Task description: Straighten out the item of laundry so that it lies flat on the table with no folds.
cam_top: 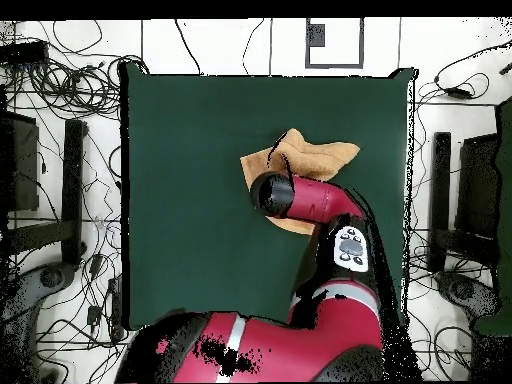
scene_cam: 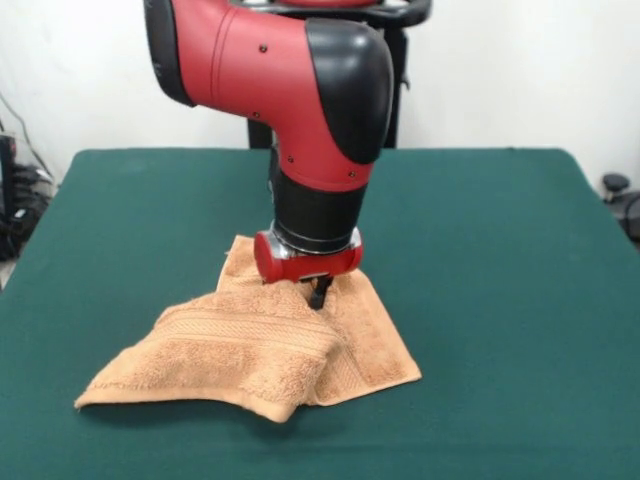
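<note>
The orange-tan towel (scene_cam: 240,350) lies on the dark green table (scene_cam: 500,250), a little toward the front of its middle. It is folded over itself: an upper flap with a ribbed band runs from the front left corner up to my gripper. My gripper (scene_cam: 319,295) points straight down and is shut on the top of that flap, close above the lower layer. In the overhead view the towel (cam_top: 320,155) shows beyond the arm's wrist (cam_top: 272,192), which hides the gripper and part of the cloth.
The red and black arm (scene_cam: 300,90) hangs over the table's middle from the pedestal at the far side. Green tabletop (cam_top: 190,180) stretches wide on all sides of the towel. Cables and stands lie on the floor around the table.
</note>
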